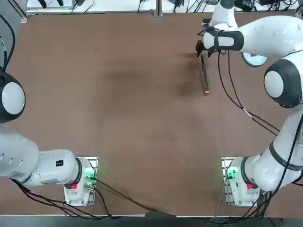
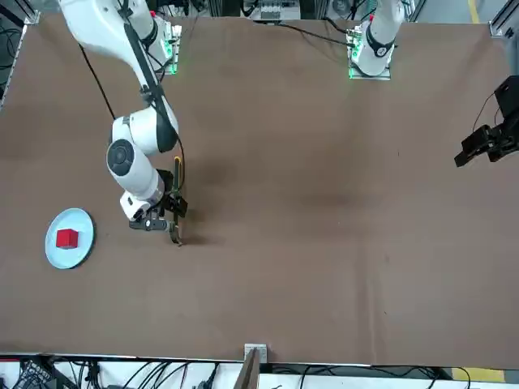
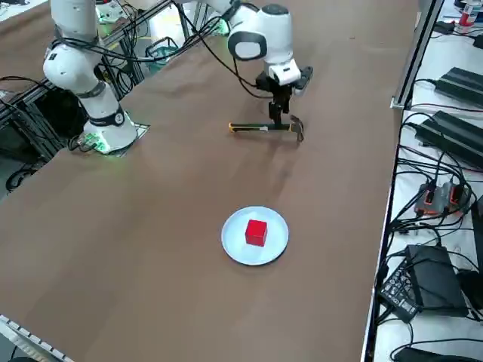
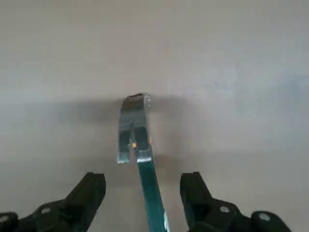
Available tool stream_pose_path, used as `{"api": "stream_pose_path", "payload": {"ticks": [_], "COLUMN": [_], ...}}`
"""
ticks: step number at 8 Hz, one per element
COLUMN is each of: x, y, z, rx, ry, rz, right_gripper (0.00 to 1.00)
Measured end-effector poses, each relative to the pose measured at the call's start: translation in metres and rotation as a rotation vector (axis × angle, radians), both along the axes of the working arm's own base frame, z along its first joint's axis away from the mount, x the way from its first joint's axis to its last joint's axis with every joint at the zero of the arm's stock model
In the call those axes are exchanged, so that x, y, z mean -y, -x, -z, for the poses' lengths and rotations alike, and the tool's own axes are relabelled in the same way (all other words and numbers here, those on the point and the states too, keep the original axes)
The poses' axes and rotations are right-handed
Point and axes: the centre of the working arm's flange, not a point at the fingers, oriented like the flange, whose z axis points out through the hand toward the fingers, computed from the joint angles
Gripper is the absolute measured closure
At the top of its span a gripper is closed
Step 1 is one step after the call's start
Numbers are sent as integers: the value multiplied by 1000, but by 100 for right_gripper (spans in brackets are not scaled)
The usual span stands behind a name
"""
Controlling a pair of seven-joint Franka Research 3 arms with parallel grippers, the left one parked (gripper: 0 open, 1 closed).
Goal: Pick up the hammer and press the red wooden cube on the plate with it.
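Note:
The hammer [image 1: 204,75] lies flat on the brown table, its grey head [image 4: 133,123] toward the far edge and its orange tip [image 1: 207,91] toward the robot. My right gripper [image 3: 277,115] hangs low over the handle just behind the head, open. The fingers [image 4: 89,193] stand on either side of the dark green handle [image 4: 150,186] without touching it. The red wooden cube [image 3: 256,232] sits in the middle of the pale-blue plate [image 3: 234,243], off to the robot's right of the hammer. In the top view my arm covers most of the plate [image 1: 255,60] and hides the cube.
Black cables [image 1: 236,99] trail from my right arm across the table toward its base [image 1: 236,182]. The table's far edge [image 3: 396,151] runs close behind the hammer, with power supplies [image 3: 426,275] on the bench beyond.

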Motion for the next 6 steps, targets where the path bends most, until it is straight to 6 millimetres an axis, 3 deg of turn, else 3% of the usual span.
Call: {"api": "stream_pose_path", "payload": {"ticks": [3,5,6], "x": [0,0,0], "y": [0,0,0], "z": [20,25,25], "rx": [7,1,1], "ry": [-1,2,2], "rz": [21,23,23], "right_gripper": [15,31,52]}}
